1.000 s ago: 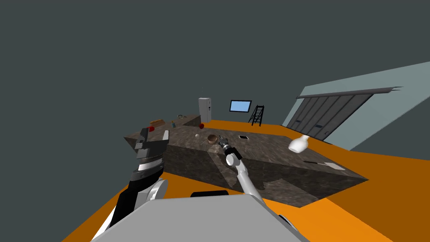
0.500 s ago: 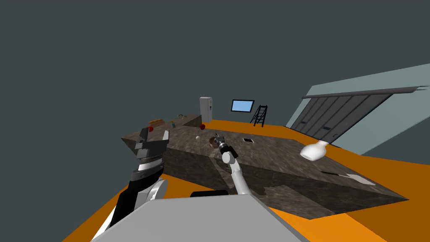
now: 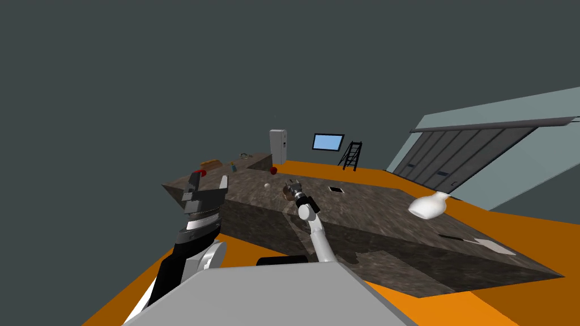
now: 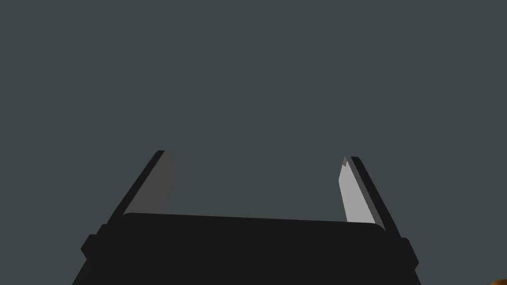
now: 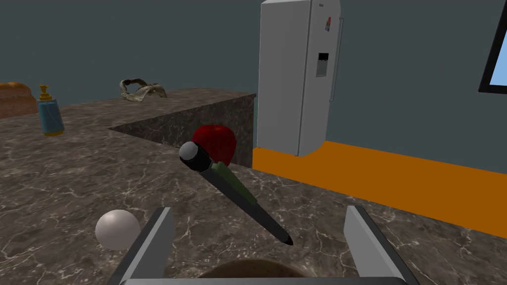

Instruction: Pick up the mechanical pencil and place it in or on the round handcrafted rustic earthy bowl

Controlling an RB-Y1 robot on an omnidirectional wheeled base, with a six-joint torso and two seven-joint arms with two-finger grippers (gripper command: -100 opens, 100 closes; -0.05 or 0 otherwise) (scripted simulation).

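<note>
In the right wrist view my right gripper (image 5: 258, 209) stands open, its fingers wide apart. The dark mechanical pencil (image 5: 232, 190), with a grey cap and a green clip, hangs tilted between them, touching neither finger, tip down. Just under it the brown rim of the round bowl (image 5: 247, 267) peeks over the gripper's body. In the head view the right gripper (image 3: 293, 185) hovers over the bowl (image 3: 286, 193) on the dark marbled counter (image 3: 368, 209). My left gripper (image 3: 209, 179) is raised at the left, open and empty, also seen from its own wrist (image 4: 257, 156).
A red apple (image 5: 215, 141), a white ball (image 5: 117, 229) and a blue pump bottle (image 5: 50, 113) lie on the counter beyond the bowl. A grey fridge (image 5: 297, 74) stands behind. A white vase (image 3: 429, 206) and a paper sheet (image 3: 490, 245) sit far right.
My right gripper has opened and let go of the pencil over the bowl. The head's view has shifted a little; the left arm has stayed put.
</note>
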